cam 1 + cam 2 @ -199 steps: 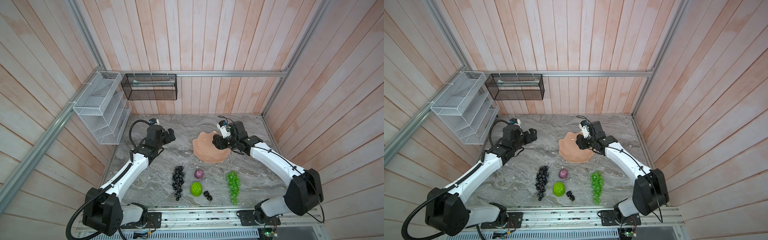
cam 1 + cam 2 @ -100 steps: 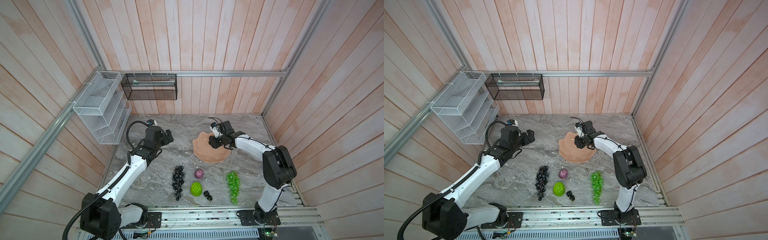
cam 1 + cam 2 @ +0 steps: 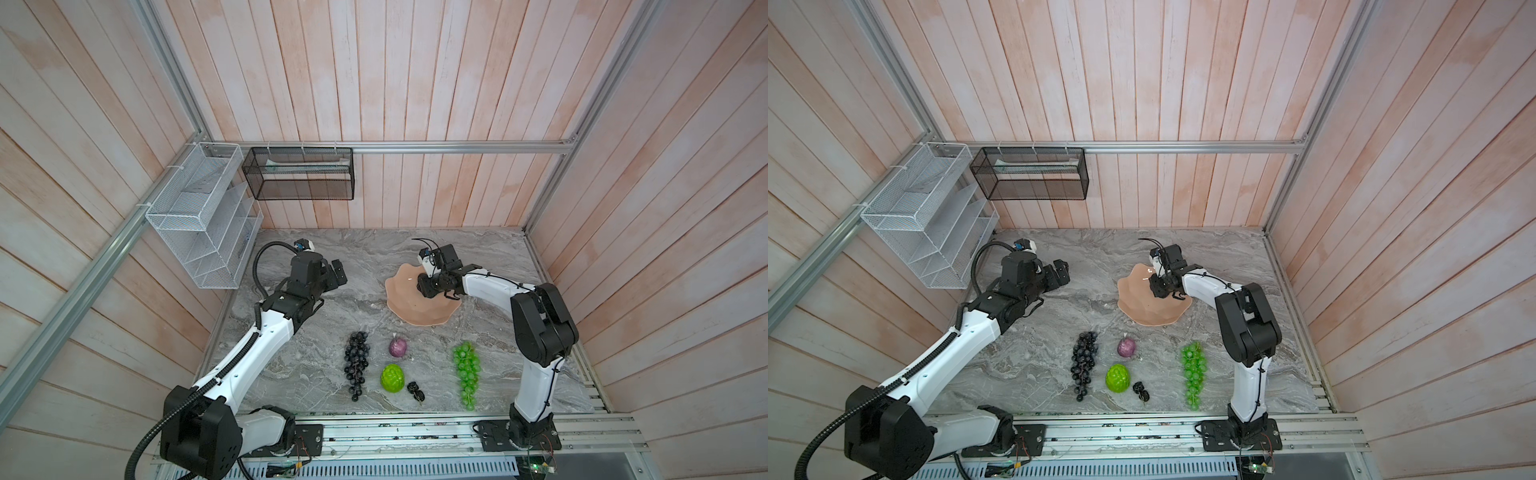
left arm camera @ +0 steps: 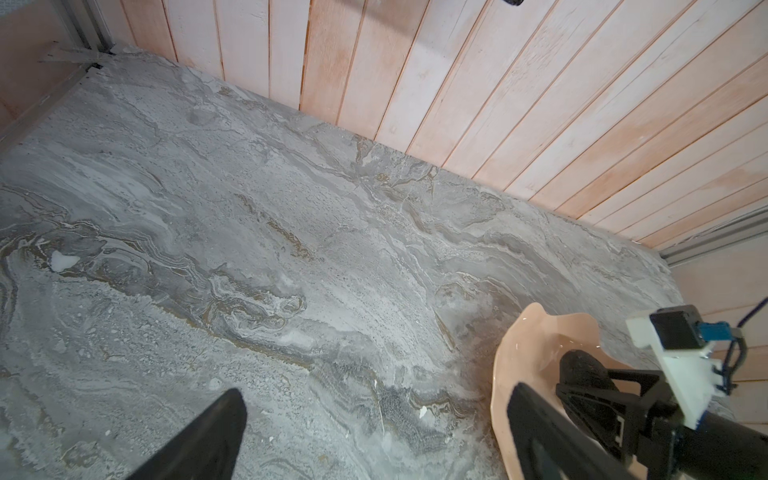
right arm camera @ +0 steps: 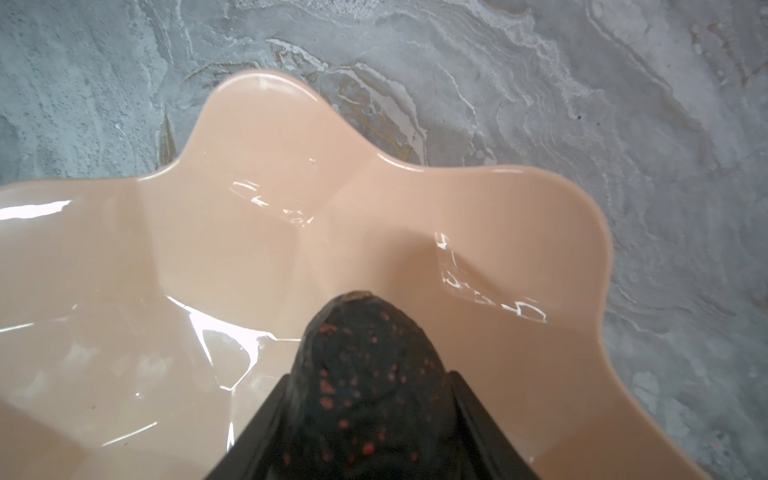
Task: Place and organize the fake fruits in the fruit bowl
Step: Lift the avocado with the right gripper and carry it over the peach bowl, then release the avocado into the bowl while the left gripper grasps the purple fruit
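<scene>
The right gripper (image 5: 365, 415) is partly closed on the dark bumpy oval (image 5: 365, 353), a finger pressed to each flank, and holds it over the inside of the fruit bowl (image 5: 249, 249); whether the oval touches the glossy floor cannot be told. In both top views that gripper (image 3: 432, 286) covers only part of the bowl's right side, leaving the left side and much of the near half bare. The left gripper (image 3: 336, 274) hangs over bare marble left of the bowl, jaws spread wide with nothing between them. Toward the front edge lie the other fruits, all outside the bowl: the black-purple grape bunch (image 3: 356, 365), the purple round fruit (image 3: 397, 347), the lime-green lumpy fruit (image 3: 392, 377), the tiny black cluster (image 3: 415, 390) and the bright green grape bunch (image 3: 467, 370), with the right arm's upright link standing just beside this last one. A white wire rack (image 3: 199, 232) and a black mesh basket (image 3: 299, 178) hang on the walls, well clear. Against a second ago, the right arm has folded – its elbow, then stretched out low to the right, now stands tall – the gripper has edged across the bowl, and the fruits have not moved.
</scene>
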Robot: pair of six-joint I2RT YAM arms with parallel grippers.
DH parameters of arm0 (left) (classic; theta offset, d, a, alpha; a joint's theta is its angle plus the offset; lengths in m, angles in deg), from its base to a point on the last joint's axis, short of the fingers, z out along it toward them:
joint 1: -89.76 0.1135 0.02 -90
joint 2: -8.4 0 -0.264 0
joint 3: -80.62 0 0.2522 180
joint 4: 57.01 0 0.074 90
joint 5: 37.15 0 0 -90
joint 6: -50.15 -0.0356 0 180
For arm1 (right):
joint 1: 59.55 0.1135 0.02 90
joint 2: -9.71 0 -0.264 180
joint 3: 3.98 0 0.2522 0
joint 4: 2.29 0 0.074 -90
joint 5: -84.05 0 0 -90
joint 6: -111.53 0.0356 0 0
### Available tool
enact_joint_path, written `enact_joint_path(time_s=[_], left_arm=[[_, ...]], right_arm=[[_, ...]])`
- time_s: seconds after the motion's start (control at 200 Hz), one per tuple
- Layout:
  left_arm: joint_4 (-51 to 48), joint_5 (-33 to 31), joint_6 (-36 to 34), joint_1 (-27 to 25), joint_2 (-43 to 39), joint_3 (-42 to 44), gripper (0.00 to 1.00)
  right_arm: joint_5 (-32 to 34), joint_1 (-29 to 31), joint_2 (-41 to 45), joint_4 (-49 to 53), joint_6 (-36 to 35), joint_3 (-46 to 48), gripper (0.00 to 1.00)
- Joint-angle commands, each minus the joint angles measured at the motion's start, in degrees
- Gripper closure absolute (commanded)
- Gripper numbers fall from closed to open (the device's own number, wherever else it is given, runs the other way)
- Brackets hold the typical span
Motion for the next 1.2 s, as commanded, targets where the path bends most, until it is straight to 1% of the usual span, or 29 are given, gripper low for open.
enact_joint_path(time_s=[0.0,0.145,0.265,0.46,0.55,0.64,0.725,0.885,0.95,1.07,1.195], left_arm=[[-1.49,0.26,-1.19,0.24,0.17,-0.22,0.0],[-3.54,1.95,-2.09,0.29,0.51,-1.49,0.0],[-8.15,3.53,-1.81,0.29,1.35,-4.03,0.0],[-17.65,8.83,-2.99,-0.14,2.67,-8.31,0.0],[-21.55,11.96,-2.93,-0.59,3.87,-9.88,0.0],[-25.42,15.95,-2.87,-1.65,5.75,-11.52,0.0],[-28.29,18.42,-3.08,-4.73,7.76,-12.84,0.01],[-31.61,18.8,-3.51,-14.29,12.93,-15.52,0.02],[-32.5,18.97,-3.4,-18.14,15.57,-16.77,0.04],[-33.4,18.77,-2.95,-24.52,21.02,-19.08,0.05],[-34.54,18.44,-2.54,-27.77,26.41,-20.72,0.09]], right_arm=[[0.27,-0.23,-1.54,-1.52,0.26,-1.29,0.52],[0.58,-0.14,-2.15,-1.72,0.48,-1.02,0.49],[1.06,0.13,-2.56,-1.57,0.65,-1.15,0.46],[1.94,0.56,-1.01,-2.16,0.72,-1.08,0.29],[2.72,0.91,0.44,-1.85,0.48,-1.28,0.24],[2.61,1.0,2.66,-0.66,0.3,-2.17,0.23],[2.38,1.29,5.51,1.12,0.21,-3.34,0.23],[2.39,1.87,13.03,1.62,1.48,-2.0,0.23],[2.72,1.81,16.51,0.75,2.61,0.36,0.23],[3.62,1.73,23.0,-2.74,4.13,6.96,0.22],[3.52,0.39,27.89,-4.9,5.67,12.85,0.21]])
